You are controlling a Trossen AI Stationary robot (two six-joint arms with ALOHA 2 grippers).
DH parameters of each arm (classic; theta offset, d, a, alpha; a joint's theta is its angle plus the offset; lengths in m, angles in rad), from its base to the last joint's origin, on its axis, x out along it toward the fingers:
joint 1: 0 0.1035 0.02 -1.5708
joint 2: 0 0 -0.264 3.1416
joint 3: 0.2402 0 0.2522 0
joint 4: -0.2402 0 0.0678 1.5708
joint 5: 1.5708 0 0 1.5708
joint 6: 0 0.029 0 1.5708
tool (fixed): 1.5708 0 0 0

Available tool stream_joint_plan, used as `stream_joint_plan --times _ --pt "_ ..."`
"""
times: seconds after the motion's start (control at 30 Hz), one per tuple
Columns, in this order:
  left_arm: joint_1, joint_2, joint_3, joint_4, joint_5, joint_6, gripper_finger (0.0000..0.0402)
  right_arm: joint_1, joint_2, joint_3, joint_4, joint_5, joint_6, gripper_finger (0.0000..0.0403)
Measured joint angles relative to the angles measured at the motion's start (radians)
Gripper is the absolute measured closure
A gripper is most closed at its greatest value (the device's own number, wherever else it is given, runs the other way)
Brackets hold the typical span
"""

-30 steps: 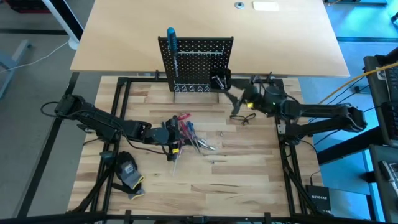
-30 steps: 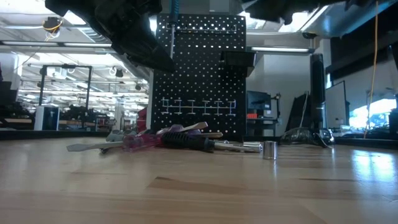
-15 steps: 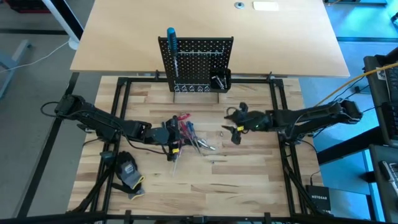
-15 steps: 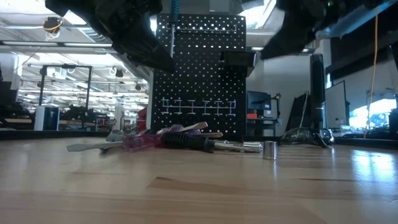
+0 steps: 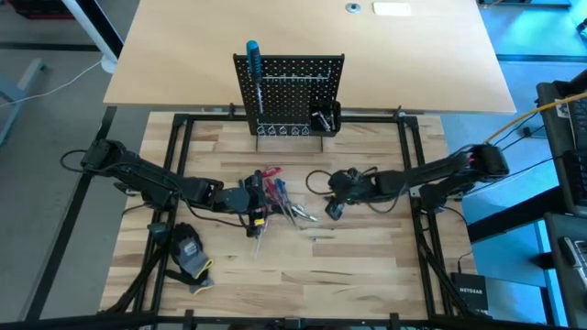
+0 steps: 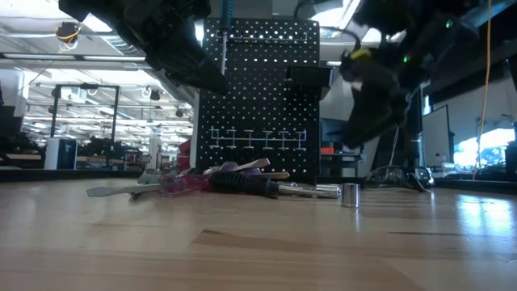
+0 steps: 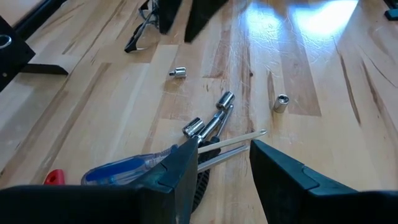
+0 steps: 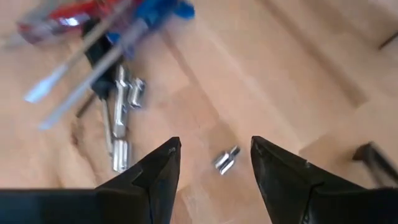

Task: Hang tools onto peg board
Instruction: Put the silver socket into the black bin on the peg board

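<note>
The peg board (image 5: 290,92) stands upright at the table's far side. A blue-handled screwdriver (image 5: 252,57) hangs at its top left corner, shaft down. The other tools (image 5: 281,196) lie in a heap on the wood: blue (image 7: 124,171) and red (image 8: 62,25) screwdrivers and silver socket pieces (image 7: 206,124). My left gripper (image 5: 260,198) hovers open at the heap's left side, with nothing between its fingers (image 7: 186,163). My right gripper (image 5: 332,207) is open and points down just right of the heap. A small silver bit (image 8: 225,160) lies on the table beyond its fingertips.
A black-and-yellow glove (image 5: 190,254) lies near the table's front left. A loose silver socket (image 6: 350,195) stands right of the heap. A small black bin (image 5: 326,120) hangs on the board's right side. Black frame rails (image 5: 179,147) border the wood, and a tan tabletop (image 5: 413,55) lies behind.
My right gripper has come away from the peg board's bin. It has gone down and toward the table's near left, toward the heap of tools, and it has tipped from nearly level to pointing steeply down. The tools have not moved.
</note>
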Motion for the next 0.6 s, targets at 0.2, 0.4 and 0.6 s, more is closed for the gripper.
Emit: stream_joint_plan --times 0.2,0.4,0.6 --pt "0.0 0.0 0.0 0.0 0.0 0.0 0.0265 0.0 0.096 0.0 0.005 -0.001 0.084 0.0205" --pt "0.0 0.0 0.0 0.0 0.0 0.0 0.0265 0.0 0.157 0.0 0.043 0.008 0.127 0.0205" --pt "0.0 0.0 0.0 0.0 0.0 0.0 0.0265 -0.035 0.199 0.0 0.073 -0.015 0.133 0.0205"
